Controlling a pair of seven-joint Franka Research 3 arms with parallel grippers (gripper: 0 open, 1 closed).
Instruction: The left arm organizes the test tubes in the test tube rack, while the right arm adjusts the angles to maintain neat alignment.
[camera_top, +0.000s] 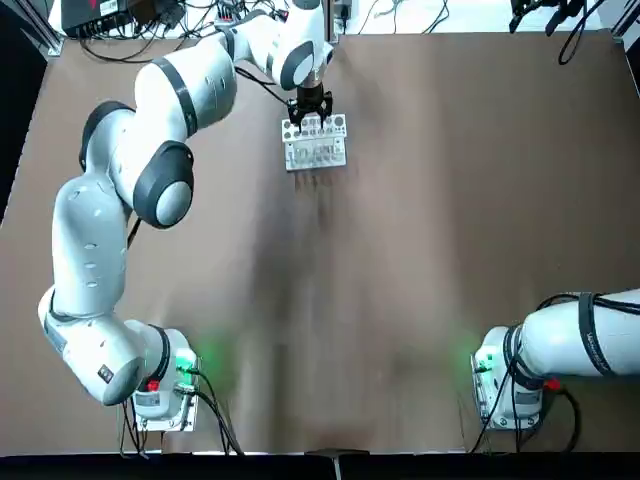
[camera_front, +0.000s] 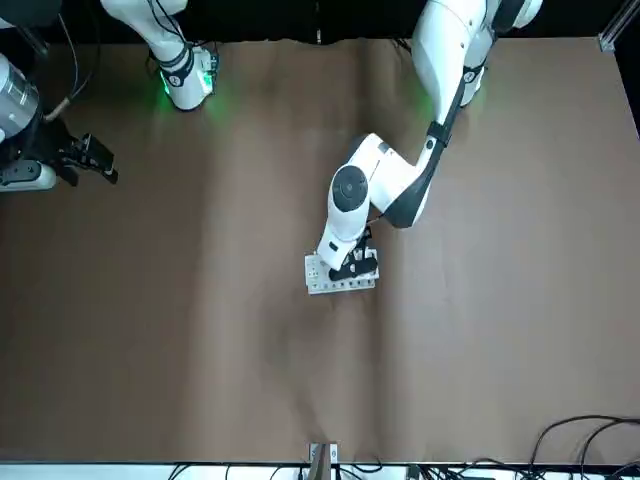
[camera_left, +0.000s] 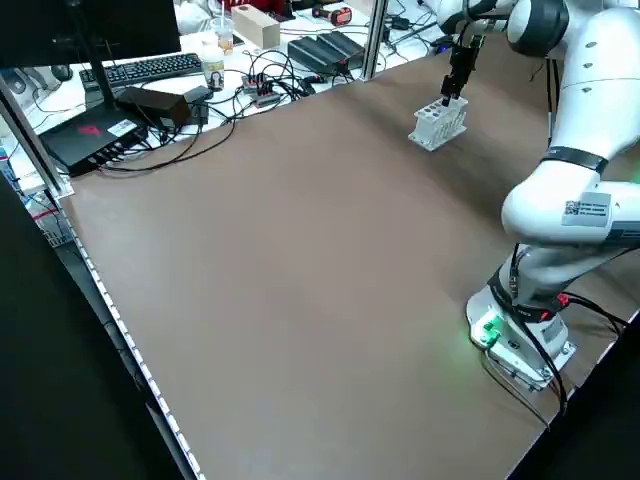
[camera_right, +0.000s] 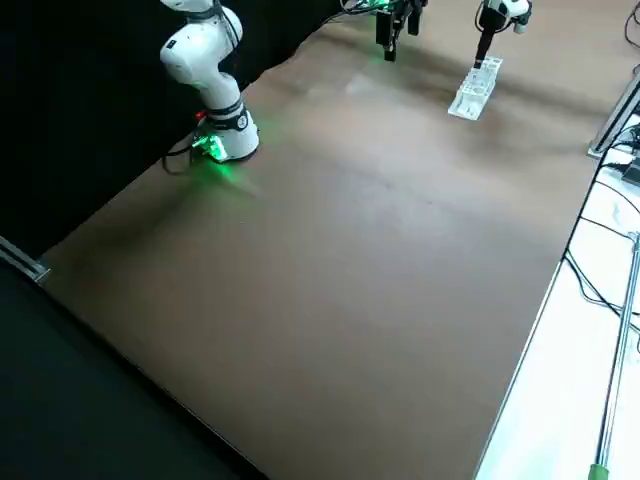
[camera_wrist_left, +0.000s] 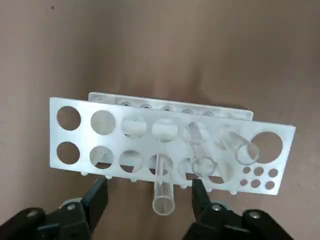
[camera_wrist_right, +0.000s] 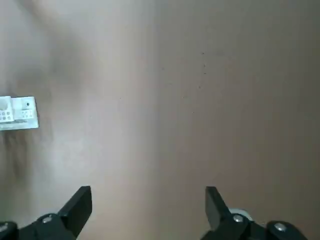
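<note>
Fingers (camera_wrist_left: 100, 202) of my left gripper (camera_wrist_left: 150, 200) stand parted around a slanting, clear test tube (camera_wrist_left: 164, 192), likely light, slick and breakable, best pinched gently near its rim, with the rack (camera_wrist_left: 112, 135) just beyond their tips.

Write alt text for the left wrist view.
The left gripper's open fingers reach toward a white test tube rack with two rows of large round holes, where three clear test tubes lean at different angles.

Showing grey caps (camera_top: 172, 203) on white left arm (camera_top: 88, 240), black cables (camera_top: 618, 305) on white right arm (camera_top: 560, 342), silver screws (camera_wrist_left: 254, 214) on black left gripper (camera_wrist_left: 151, 187).
</note>
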